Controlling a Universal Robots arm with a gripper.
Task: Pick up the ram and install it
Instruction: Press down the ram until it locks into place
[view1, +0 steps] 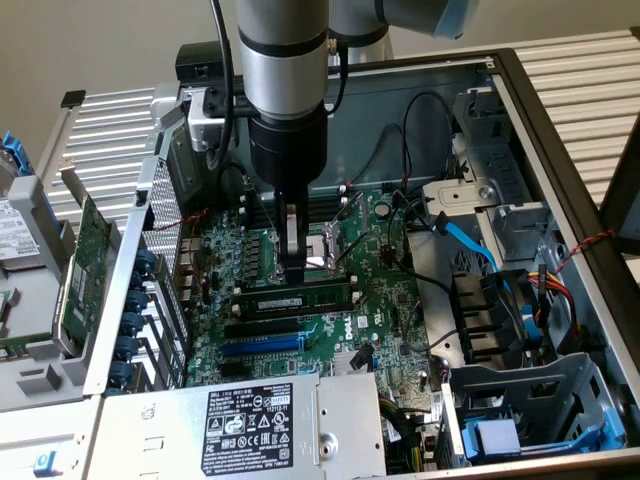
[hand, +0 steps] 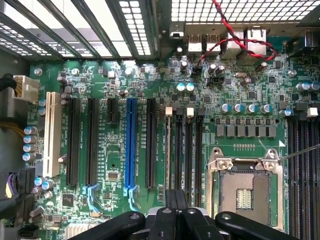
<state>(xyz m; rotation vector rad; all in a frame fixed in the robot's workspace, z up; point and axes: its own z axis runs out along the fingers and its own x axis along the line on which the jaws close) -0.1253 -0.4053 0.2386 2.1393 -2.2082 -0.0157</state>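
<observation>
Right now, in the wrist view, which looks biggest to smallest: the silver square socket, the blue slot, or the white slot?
1. silver square socket: clearly largest.
2. blue slot and white slot: both long and narrow, too alike to rank.

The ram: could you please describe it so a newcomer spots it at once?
Find the green motherboard in the open case. Beneath the gripper, beside the CPU socket, sits the ram: a green stick with black chips, unlike the empty slots.
</observation>
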